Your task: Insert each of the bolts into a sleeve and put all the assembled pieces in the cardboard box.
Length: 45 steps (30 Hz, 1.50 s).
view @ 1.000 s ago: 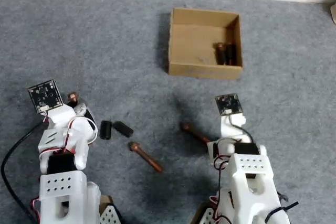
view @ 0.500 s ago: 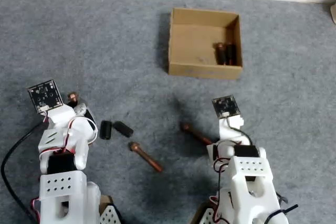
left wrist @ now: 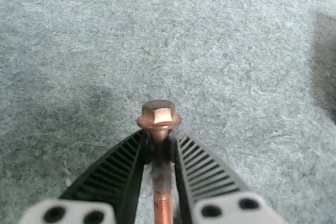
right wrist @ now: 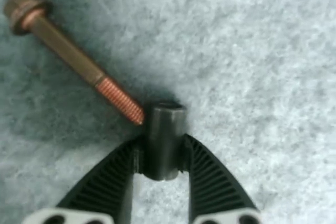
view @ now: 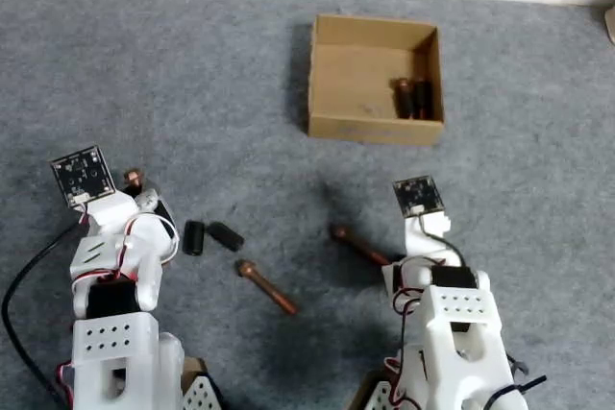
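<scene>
Left gripper [left wrist: 160, 136] clamped on bolt [left wrist: 159, 116], right gripper [right wrist: 164, 149] on sleeve [right wrist: 164, 127]; assemblies [view: 413, 98] in box [view: 375, 129], two bolts [view: 267, 287], two sleeves [view: 194, 237] loose.

Grey felt tbl [view: 192, 64] w/ cardboard box [view: 373, 129], 2 black sleeves [view: 194, 237], 2 loose bolts [view: 267, 287]

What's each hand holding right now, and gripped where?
Left hand is shut on a bolt, gripped on the shank just under the head. Right hand is shut on a black sleeve, gripped across its sides.

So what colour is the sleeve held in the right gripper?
The sleeve is black; right wrist view shows it best.
</scene>
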Tool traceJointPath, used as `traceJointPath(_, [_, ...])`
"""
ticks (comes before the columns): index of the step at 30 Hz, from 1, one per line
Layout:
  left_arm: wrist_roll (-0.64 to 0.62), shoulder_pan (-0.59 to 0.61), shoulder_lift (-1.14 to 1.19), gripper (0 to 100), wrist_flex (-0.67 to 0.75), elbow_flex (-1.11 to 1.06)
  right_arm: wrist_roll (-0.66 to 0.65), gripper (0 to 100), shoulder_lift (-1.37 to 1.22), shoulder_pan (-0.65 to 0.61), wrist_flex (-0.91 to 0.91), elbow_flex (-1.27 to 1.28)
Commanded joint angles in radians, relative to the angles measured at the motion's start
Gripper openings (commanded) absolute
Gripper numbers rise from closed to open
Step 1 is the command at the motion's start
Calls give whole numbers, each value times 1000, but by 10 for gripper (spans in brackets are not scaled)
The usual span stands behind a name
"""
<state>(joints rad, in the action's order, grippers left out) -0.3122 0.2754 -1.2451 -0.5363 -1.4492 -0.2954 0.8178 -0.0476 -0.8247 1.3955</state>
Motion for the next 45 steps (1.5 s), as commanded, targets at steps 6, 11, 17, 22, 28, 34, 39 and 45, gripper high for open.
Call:
traceJointPath(6, [8,8,-19,5,25,7,-15,5,145,4,-222,-225])
traceJointPath(11, [8,1,-19,5,23,5,-15,5,357,-39,-318,-337])
traceJointPath(17, [3,-113,-19,5,31,31,-15,5,613,-77,-325,-315])
traceJointPath(22, [2,-341,-19,5,51,156,-11,5,865,-133,-317,-232])
traceJointPath(28, [-137,-522,-19,5,226,298,-8,5,1007,-251,-239,-96])
traceJointPath(34, [-466,-645,-19,5,305,320,140,5,1021,-262,77,59])
traceJointPath(39, [-462,-664,-19,5,219,318,153,5,1020,-328,134,117])
traceJointPath(45, [-342,-742,-19,5,210,280,153,5,1020,-346,134,180])
